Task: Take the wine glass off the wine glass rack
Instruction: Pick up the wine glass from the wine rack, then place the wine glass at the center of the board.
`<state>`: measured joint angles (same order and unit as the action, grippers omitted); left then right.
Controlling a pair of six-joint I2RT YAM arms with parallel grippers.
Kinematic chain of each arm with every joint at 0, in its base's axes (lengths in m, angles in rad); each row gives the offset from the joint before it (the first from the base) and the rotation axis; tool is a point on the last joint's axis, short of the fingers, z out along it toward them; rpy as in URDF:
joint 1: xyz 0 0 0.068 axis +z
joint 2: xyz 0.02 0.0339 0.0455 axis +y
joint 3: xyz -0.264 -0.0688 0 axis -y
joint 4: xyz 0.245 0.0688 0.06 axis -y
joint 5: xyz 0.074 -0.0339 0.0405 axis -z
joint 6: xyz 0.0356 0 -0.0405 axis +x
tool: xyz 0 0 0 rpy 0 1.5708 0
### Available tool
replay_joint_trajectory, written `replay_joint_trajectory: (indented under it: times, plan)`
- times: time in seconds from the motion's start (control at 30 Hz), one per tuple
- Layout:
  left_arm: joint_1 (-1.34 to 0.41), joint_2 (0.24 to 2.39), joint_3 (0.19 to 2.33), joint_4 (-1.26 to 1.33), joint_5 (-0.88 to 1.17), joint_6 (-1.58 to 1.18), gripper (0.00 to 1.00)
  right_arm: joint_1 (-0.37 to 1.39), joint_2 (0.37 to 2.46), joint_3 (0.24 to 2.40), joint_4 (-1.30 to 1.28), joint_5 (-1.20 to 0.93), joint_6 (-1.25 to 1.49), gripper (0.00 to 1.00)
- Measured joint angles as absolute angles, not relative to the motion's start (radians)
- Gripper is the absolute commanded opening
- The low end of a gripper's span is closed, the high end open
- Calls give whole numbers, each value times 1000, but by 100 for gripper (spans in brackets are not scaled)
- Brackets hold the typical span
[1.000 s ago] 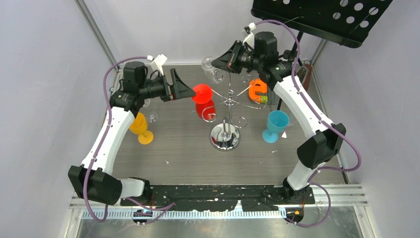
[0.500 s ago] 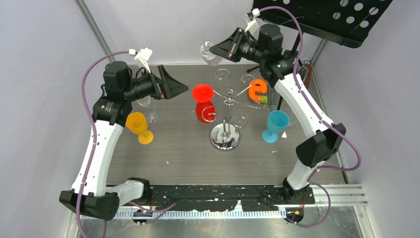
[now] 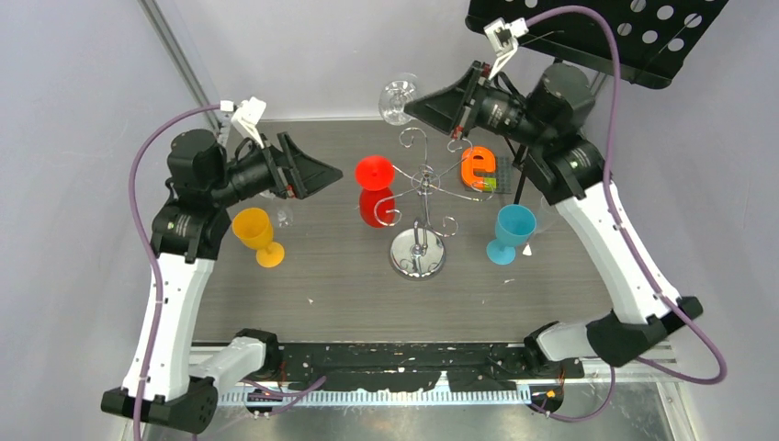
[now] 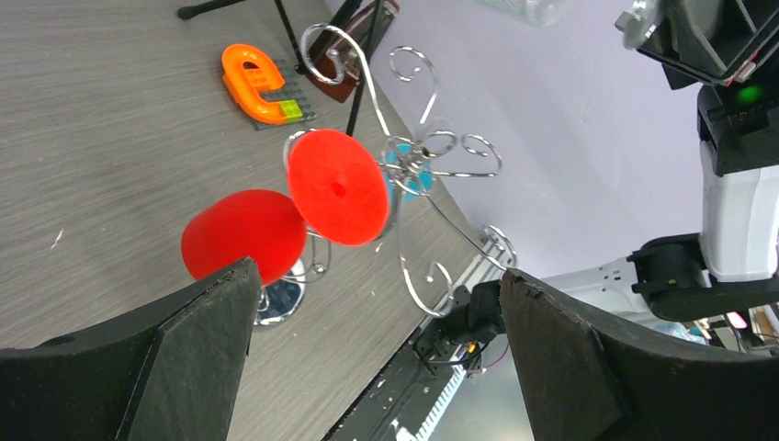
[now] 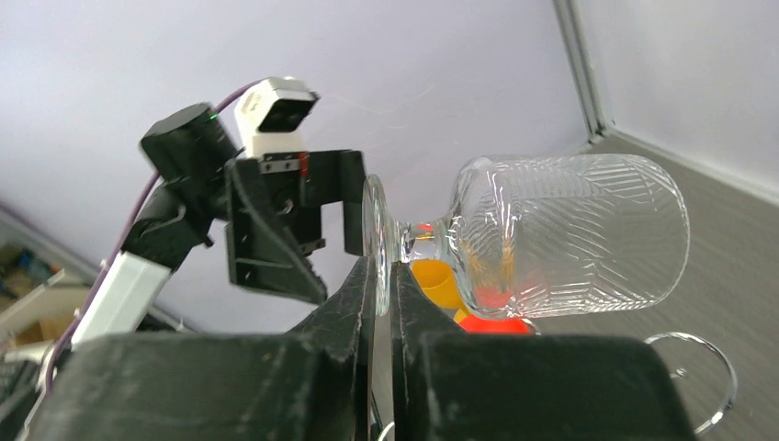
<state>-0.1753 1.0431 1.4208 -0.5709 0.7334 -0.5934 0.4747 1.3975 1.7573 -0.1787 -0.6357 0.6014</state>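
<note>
The chrome wine glass rack (image 3: 423, 179) stands mid-table on its round mirrored base (image 3: 418, 254). A red wine glass (image 3: 375, 175) hangs upside down from its left arm; it also shows in the left wrist view (image 4: 335, 186) with the rack (image 4: 432, 152) behind it. My right gripper (image 3: 415, 105) is shut on the foot of a clear ribbed wine glass (image 3: 397, 98) and holds it on its side, above and behind the rack, free of the arms. In the right wrist view the gripper (image 5: 384, 276) pinches the glass's foot (image 5: 375, 241). My left gripper (image 3: 338, 171) is open and empty, left of the red glass (image 4: 377, 276).
A yellow goblet (image 3: 257, 231) stands at the left and a blue goblet (image 3: 510, 231) at the right. An orange letter block (image 3: 478, 167) lies behind the rack. A black music stand (image 3: 597, 32) overhangs the back right corner. Walls close in on three sides.
My right gripper has lifted the clear glass up, away from the rack's arms. My left arm has drawn back to the left, away from the red glass.
</note>
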Motion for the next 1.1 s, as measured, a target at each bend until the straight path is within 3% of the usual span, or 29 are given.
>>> replay_joint_trajectory:
  times: [0.47,1.1]
  plan:
    - [-175,798,1321,-573,806,-715,100,721,1266,1752,-330,-660,257,6]
    - [-175,516,998,-335,852,-1155,100,1073,969,1341,-345,-477,-102,6]
